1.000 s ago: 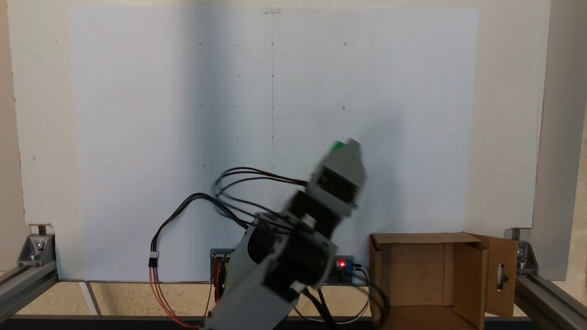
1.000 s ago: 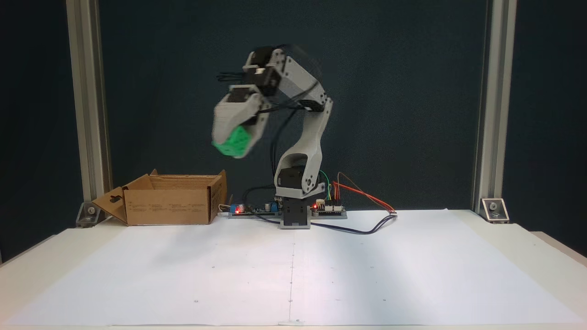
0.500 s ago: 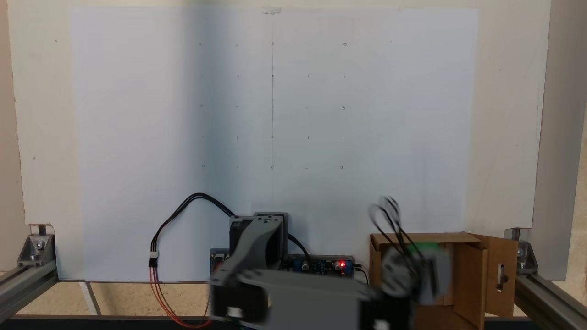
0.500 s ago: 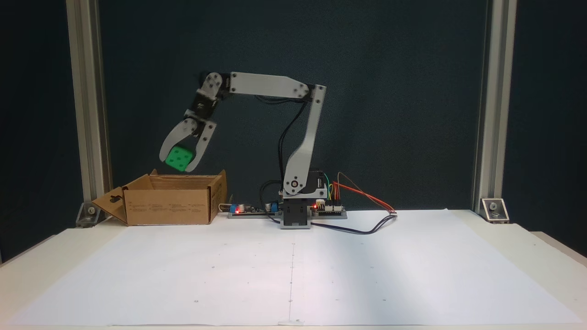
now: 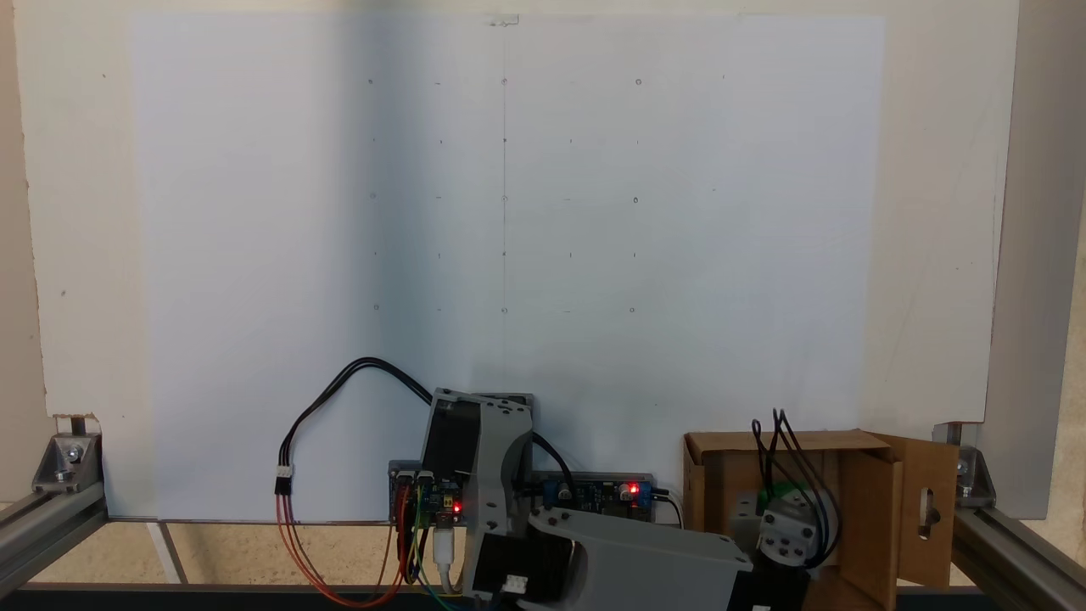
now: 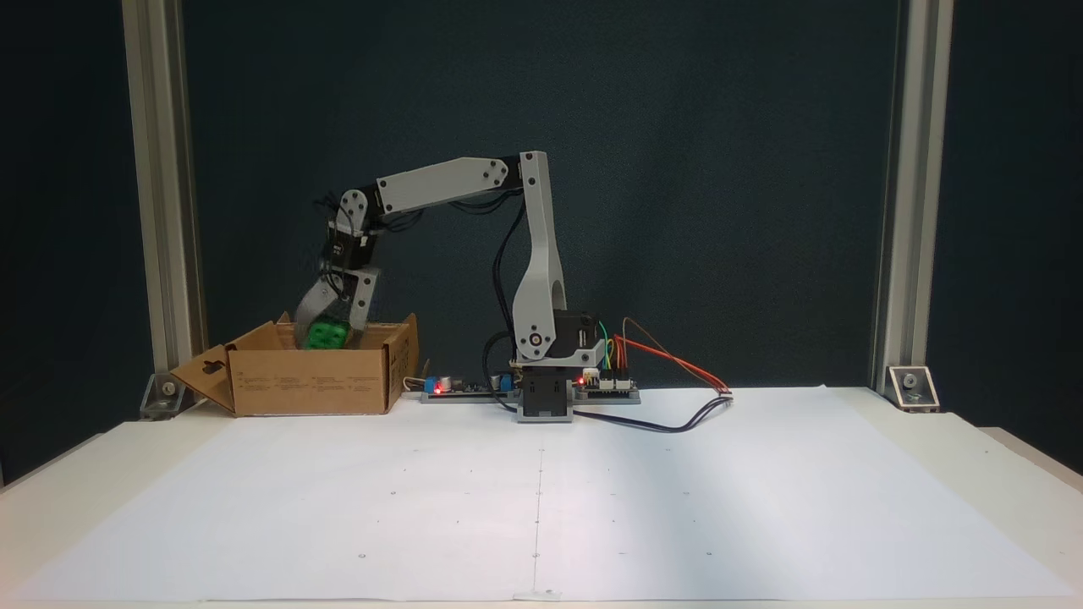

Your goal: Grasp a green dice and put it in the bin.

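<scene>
The pincer (image 6: pixel 328 337) reaches down into the open top of the bin (image 6: pixel 313 385), its jaws clamped on the green dice (image 6: pixel 325 336), which sits level with the bin's rim. In a fixed view the bin's front wall hides the fingertips and the lower dice; in the other the wrist covers all but a green sliver (image 5: pixel 785 492). One dice, one bin (image 5: pixel 874 509). The white paper sheet (image 6: pixel 541 507), from the bin's 3 to 6 o'clock, lies bare.

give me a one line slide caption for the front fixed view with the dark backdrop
Koch arm lowers the green dice, held in its jaws, into the open cardboard bin.
</scene>
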Controlling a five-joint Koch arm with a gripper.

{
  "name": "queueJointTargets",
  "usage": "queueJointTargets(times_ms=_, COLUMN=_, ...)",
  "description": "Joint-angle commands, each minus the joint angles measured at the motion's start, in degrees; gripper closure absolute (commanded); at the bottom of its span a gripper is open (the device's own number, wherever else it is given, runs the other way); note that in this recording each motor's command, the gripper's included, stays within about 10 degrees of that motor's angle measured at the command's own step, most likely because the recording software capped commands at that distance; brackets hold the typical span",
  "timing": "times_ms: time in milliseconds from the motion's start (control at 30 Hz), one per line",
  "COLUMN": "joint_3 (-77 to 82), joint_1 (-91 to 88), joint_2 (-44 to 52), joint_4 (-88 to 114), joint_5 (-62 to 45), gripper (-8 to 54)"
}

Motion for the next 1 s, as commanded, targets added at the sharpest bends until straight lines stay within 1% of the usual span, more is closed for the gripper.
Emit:
queueJointTargets(times_ms=0, joint_3=-3.16, joint_1=0.70, joint_2=0.70, joint_4=-0.88, joint_5=-3.60, gripper=13.4)
queueJointTargets(times_ms=67, joint_3=-3.16, joint_1=0.79, joint_2=0.70, joint_4=-0.44, joint_5=-3.52, gripper=8.1)
queueJointTargets(times_ms=233, joint_3=-3.16, joint_1=0.00, joint_2=1.93, joint_4=-0.53, joint_5=0.44, gripper=8.1)
queueJointTargets(times_ms=333, joint_3=-3.16, joint_1=-2.81, joint_2=7.73, joint_4=-0.44, joint_5=5.89, gripper=8.1)
queueJointTargets(times_ms=400, joint_3=-3.16, joint_1=-6.42, joint_2=14.33, joint_4=-0.53, joint_5=12.72, gripper=8.0)
queueJointTargets(times_ms=433, joint_3=-3.16, joint_1=-8.26, joint_2=16.52, joint_4=-0.53, joint_5=14.39, gripper=7.8)
queueJointTargets(times_ms=533, joint_3=-3.25, joint_1=-17.49, joint_2=21.36, joint_4=-0.88, joint_5=21.34, gripper=7.1)
queueJointTargets(times_ms=600, joint_3=-3.16, joint_1=-25.58, joint_2=23.47, joint_4=-0.88, joint_5=25.40, gripper=4.0)
queueJointTargets(times_ms=667, joint_3=-3.16, joint_1=-33.64, joint_2=24.87, joint_4=-1.49, joint_5=26.28, gripper=2.1)
queueJointTargets(times_ms=967, joint_3=-2.37, joint_1=-70.82, joint_2=29.18, joint_4=-3.16, joint_5=26.46, gripper=2.2)
